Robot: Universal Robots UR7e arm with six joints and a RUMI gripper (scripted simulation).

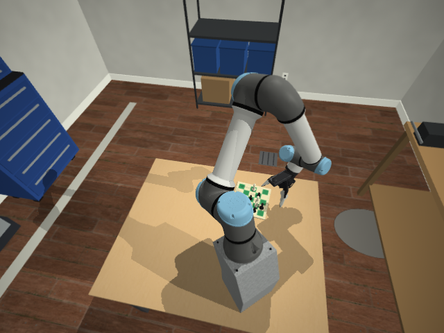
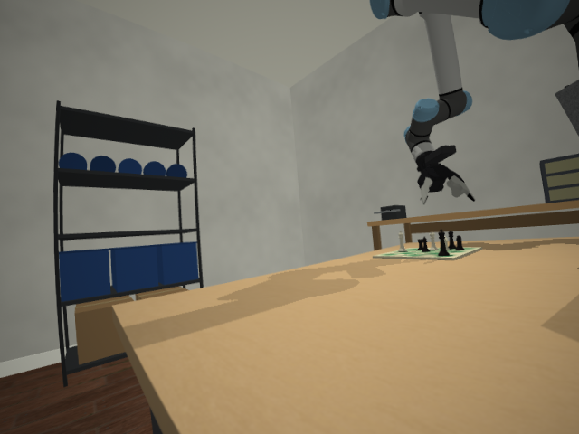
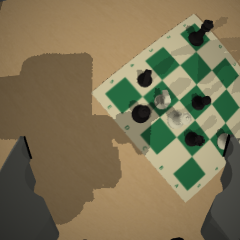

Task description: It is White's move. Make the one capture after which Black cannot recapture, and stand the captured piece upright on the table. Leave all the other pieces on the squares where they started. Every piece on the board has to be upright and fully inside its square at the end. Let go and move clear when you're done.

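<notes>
No text is legible. The chessboard [image 3: 186, 176] carries small green marks along its border, too small to read.

Chessboard [image 1: 264, 214] on surface [image 1: 172, 229], near its far right part, pieces upright on it. Arm pedestal [image 1: 267, 283] at the surface's near edge. Claw [image 2: 447, 194] above the board, apart from it. Shelf rack [image 1: 186, 43] behind, against the wall.

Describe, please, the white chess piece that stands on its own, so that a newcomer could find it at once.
Start at the big tan table and find the small green-and-cream chessboard near its far end. In the exterior view, look at the board's left end: the white piece stands upright there. It is pale and alone, with a gap between it and the huddle of black pieces to its right.
</notes>
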